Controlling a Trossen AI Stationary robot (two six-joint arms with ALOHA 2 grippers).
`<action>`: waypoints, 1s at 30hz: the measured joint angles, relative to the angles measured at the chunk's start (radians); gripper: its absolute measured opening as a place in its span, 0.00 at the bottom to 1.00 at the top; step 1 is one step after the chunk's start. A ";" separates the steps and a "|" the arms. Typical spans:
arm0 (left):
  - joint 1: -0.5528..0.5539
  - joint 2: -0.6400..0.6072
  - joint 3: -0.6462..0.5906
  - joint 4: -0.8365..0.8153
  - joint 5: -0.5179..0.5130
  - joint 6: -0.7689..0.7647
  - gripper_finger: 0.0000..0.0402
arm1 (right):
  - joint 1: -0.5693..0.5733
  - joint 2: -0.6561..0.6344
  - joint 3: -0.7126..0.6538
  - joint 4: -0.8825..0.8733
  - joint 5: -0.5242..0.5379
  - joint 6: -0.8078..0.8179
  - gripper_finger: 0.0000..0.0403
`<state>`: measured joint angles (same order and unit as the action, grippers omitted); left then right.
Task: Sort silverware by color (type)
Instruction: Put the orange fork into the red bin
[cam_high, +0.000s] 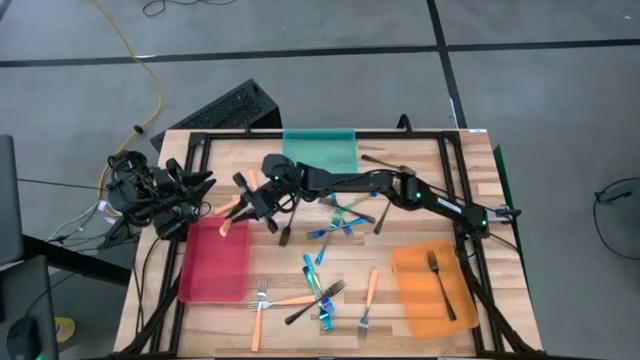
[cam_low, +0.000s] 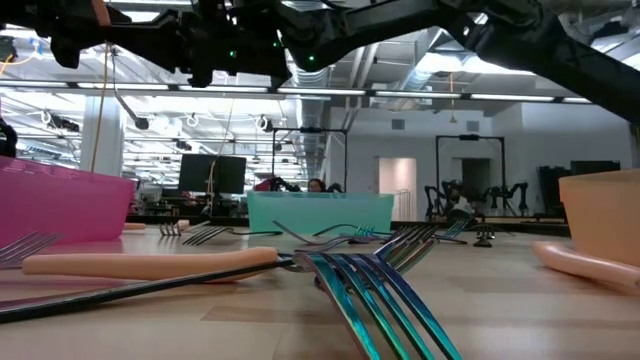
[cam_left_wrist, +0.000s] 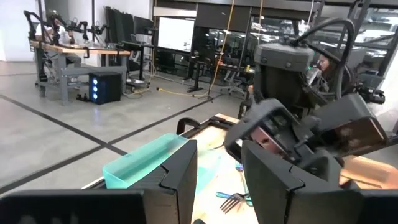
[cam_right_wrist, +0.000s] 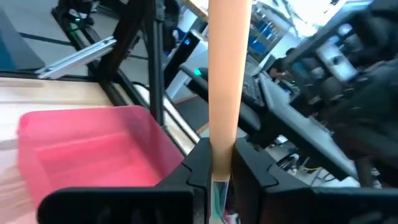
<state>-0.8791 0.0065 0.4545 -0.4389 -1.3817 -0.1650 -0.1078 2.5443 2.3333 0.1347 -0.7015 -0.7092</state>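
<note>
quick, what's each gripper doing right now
left gripper: open, holding nothing.
right gripper: closed on an orange-handled fork near the red tray.

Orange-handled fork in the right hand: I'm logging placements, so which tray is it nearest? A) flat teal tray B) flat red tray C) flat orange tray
B: the high view shows the right hand holding the orange-handled fork at the flat red tray's upper edge, far from the others.

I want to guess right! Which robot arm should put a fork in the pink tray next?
The right. Its gripper already clamps an orange-handled fork just beside the pink tray. The left gripper holds nothing.
</note>
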 joint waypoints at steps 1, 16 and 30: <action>0.000 0.000 0.000 0.000 0.000 0.000 0.28 | 0.002 0.008 0.002 0.011 0.007 -0.004 0.16; 0.000 0.000 0.000 -0.008 -0.021 0.004 0.28 | 0.002 0.079 0.003 0.098 0.023 0.008 0.16; 0.000 0.000 0.000 -0.008 -0.022 0.019 0.28 | 0.011 0.082 0.003 0.114 0.022 0.021 0.16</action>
<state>-0.8791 0.0063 0.4545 -0.4465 -1.4033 -0.1463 -0.0964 2.6266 2.3360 0.2490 -0.6791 -0.6887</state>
